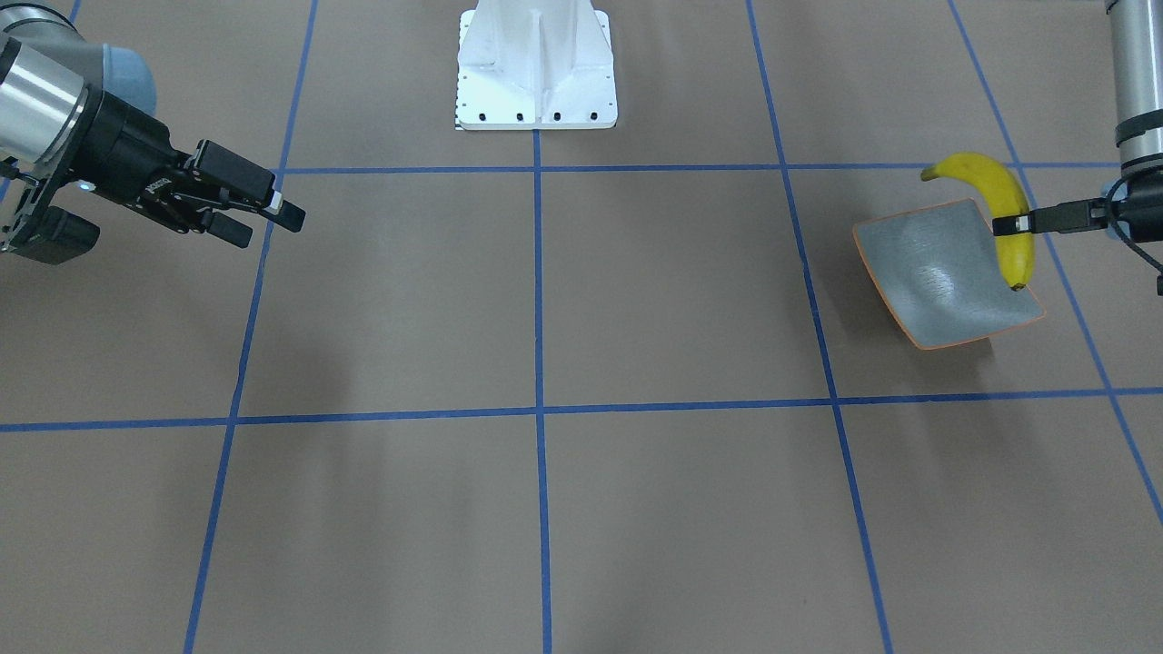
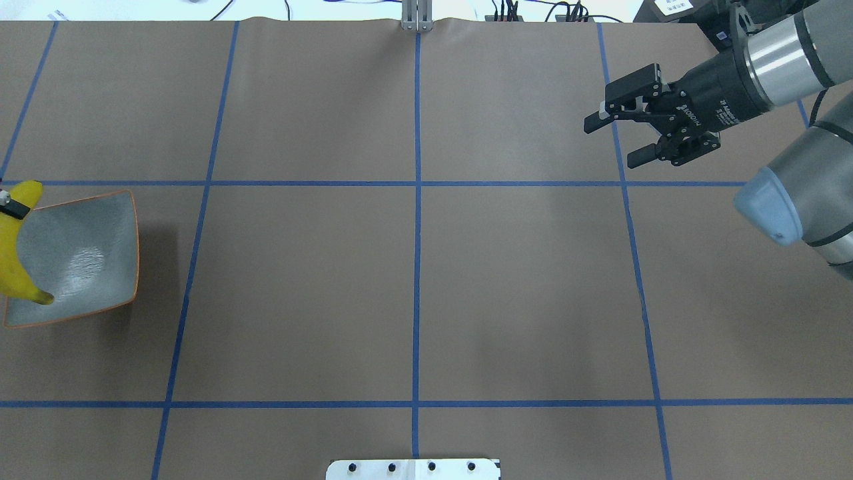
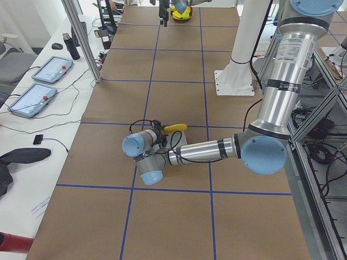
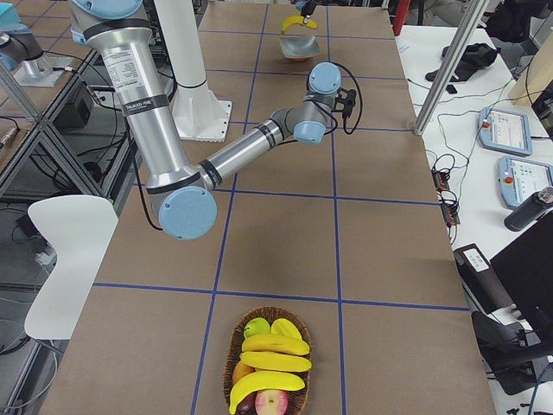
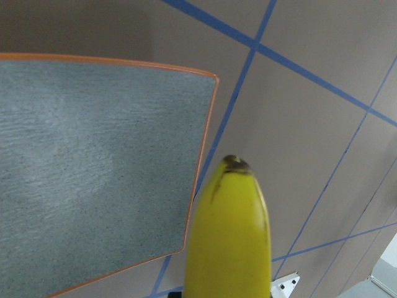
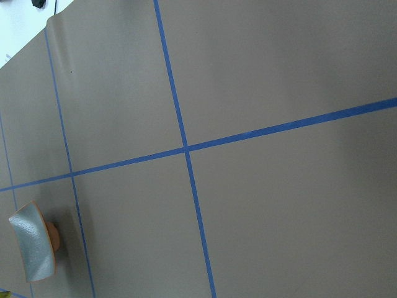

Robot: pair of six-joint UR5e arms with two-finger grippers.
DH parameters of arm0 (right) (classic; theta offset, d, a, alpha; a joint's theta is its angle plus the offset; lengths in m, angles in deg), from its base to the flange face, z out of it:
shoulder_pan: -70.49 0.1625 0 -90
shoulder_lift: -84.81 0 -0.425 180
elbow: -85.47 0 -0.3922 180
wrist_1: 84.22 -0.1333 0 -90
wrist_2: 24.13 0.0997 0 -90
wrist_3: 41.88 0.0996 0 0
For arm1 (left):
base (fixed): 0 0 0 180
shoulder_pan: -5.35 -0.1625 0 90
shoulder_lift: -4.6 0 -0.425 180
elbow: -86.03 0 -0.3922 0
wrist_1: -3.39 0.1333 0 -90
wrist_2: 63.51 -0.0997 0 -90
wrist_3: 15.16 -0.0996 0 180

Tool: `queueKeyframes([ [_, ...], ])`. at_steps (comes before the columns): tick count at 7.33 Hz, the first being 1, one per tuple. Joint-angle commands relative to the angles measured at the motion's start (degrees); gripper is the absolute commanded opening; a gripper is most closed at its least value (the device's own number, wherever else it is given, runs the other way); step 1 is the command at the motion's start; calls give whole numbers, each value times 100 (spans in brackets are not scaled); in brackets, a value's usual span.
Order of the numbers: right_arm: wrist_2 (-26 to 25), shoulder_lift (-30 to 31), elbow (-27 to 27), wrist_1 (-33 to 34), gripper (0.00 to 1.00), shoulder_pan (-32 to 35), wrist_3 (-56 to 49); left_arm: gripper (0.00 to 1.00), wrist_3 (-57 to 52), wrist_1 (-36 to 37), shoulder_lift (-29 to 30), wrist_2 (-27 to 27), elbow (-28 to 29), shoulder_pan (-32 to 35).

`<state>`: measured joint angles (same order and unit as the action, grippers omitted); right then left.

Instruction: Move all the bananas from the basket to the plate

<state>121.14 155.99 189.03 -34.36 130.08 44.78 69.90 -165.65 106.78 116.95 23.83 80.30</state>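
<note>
Only side views show basket, left claw clamps banana, right claw agape.

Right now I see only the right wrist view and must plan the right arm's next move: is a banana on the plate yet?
Observer: Not yet. The left tool is shut on a banana, held at the edge of the plate; nothing lies loose on the plate.
Operator: Is my right tool carrying anything?
Observer: No, the right tool is open and empty.
Operator: Where is the basket?
Observer: The basket is at the table's end on the robot's right, with several bananas in it among other fruit.
</note>
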Motion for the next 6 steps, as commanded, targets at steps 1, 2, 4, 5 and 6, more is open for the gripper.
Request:
queueKeyframes([
  [1, -86, 2, -63, 6, 100, 0, 0, 0, -51, 12, -13, -308, 93, -24],
  [2, -130, 2, -72, 6, 100, -9, 0, 0, -33, 3, 4, -571, 154, -199],
  [4, -192, 2, -64, 6, 100, -9, 0, 0, -51, -15, -5, -1012, 111, -236],
  [5, -218, -7, -63, -3, 100, -9, 0, 0, -94, -76, 4, -1039, 85, -236],
  [6, -236, -7, -55, -3, 100, -9, 0, 0, -382, -242, -48, -1109, 93, -244],
])
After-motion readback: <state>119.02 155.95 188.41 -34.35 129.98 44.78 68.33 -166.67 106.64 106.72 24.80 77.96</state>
